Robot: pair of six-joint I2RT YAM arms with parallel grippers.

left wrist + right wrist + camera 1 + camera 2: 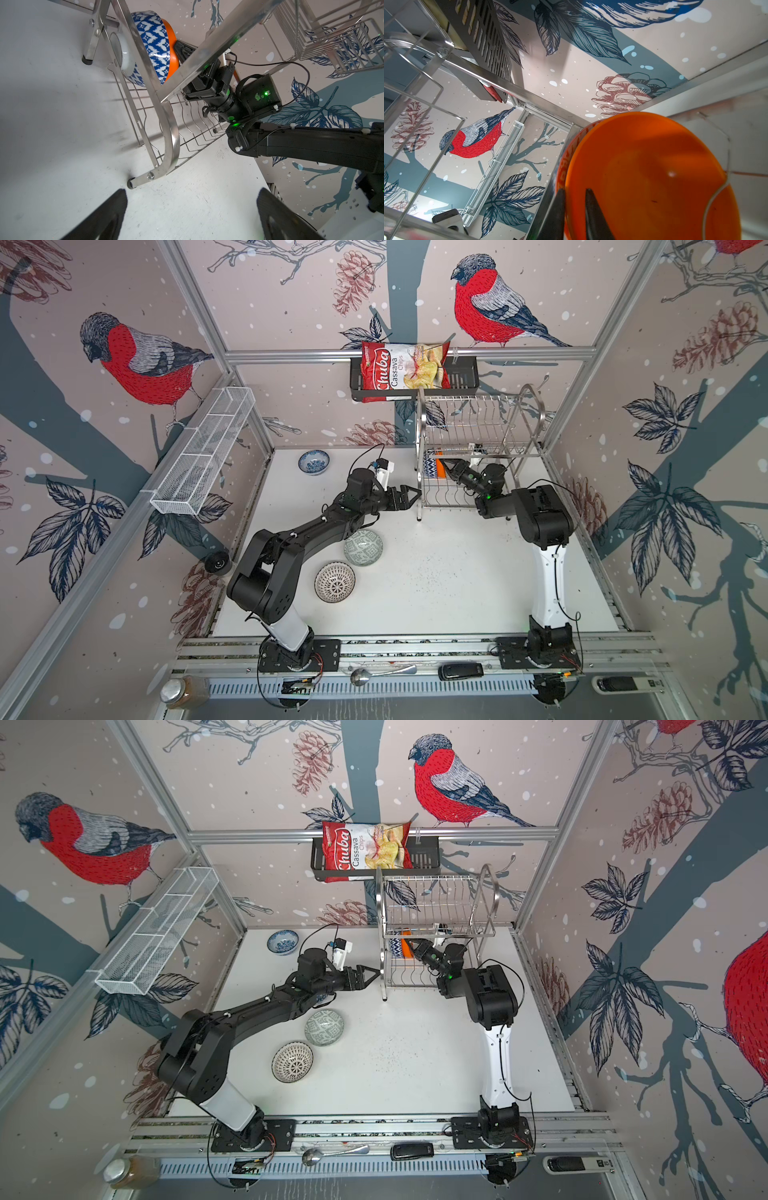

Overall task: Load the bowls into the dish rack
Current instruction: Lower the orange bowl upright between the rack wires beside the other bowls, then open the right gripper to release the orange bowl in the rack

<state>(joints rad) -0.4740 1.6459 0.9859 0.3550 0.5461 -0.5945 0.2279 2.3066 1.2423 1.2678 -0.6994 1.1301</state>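
The steel dish rack stands at the back of the table. On its lower shelf the blue triangle-patterned bowl stands on edge with the orange bowl leaning against it. My right gripper reaches into the lower tier. Its jaws straddle the orange bowl's rim, slightly parted, with a gap showing. My left gripper hovers wide open and empty just left of the rack's front leg. On the table lie the blue-floral bowl, the grey-green bowl and the dotted bowl.
A white mesh basket hangs on the left wall. A black basket holding a chips bag hangs just above the rack. A spoon and a jar lie on the front rail.
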